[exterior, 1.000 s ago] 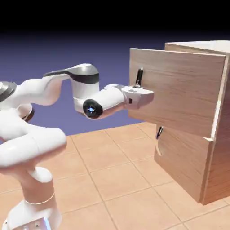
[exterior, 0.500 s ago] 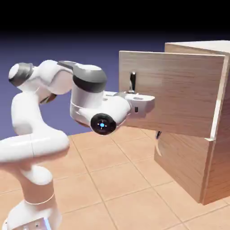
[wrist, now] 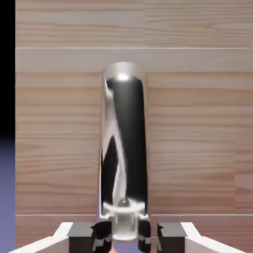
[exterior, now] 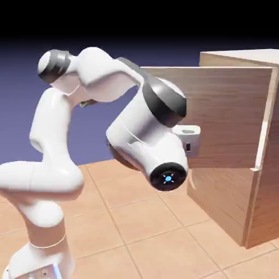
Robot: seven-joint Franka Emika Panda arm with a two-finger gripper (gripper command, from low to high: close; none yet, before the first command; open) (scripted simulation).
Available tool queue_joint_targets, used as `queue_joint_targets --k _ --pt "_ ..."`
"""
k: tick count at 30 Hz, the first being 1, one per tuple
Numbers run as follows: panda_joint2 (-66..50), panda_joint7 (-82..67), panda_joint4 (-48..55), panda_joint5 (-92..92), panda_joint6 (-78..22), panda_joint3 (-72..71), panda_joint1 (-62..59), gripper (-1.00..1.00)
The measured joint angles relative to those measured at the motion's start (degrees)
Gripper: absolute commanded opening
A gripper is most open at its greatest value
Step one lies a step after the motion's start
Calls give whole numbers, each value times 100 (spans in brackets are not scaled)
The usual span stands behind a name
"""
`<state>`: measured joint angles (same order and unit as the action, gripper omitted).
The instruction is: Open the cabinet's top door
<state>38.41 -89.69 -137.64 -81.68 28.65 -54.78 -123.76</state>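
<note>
The cabinet (exterior: 266, 212) stands at the exterior view's right. Its top door (exterior: 229, 114) is swung well out from the cabinet body, hinged at the right. In the hand view the door's dark, shiny handle (wrist: 123, 148) runs upright against the light wood and fills the middle. My gripper (wrist: 124, 236) is open around the handle's lower end, a grey fingertip (wrist: 101, 236) on each side. In the exterior view only the white hand (exterior: 189, 137) shows against the door. My forearm (exterior: 150, 141) hides the handle and fingers there.
The lower panel (exterior: 220, 199) stays closed under the open door. A tan tiled floor (exterior: 136, 218) lies in front of the cabinet. My arm's base (exterior: 41, 256) rises at the lower left, with the elbow (exterior: 57, 65) high above it.
The top door has swung further open toward the exterior view's left. My arm has folded upward and my forearm has come round toward the camera, now covering the handle.
</note>
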Motion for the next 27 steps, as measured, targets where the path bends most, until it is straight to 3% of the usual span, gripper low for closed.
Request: queue_joint_targets --k 9,16,19,24,25,27 --pt "-1868 -427 1482 1499 475 -1576 -1252 -100" --pt "-3136 -32 1953 2128 1131 -2999 -2218 -100" --pt "-3757 261 2025 2388 1515 -3282 -2290 -100" --pt "-4797 768 2130 2821 2133 -2750 -1300 -100" --pt "-4928 833 2142 2878 2210 -2664 -1162 100" --pt "-4928 833 2142 2878 2210 -2664 -1161 100"
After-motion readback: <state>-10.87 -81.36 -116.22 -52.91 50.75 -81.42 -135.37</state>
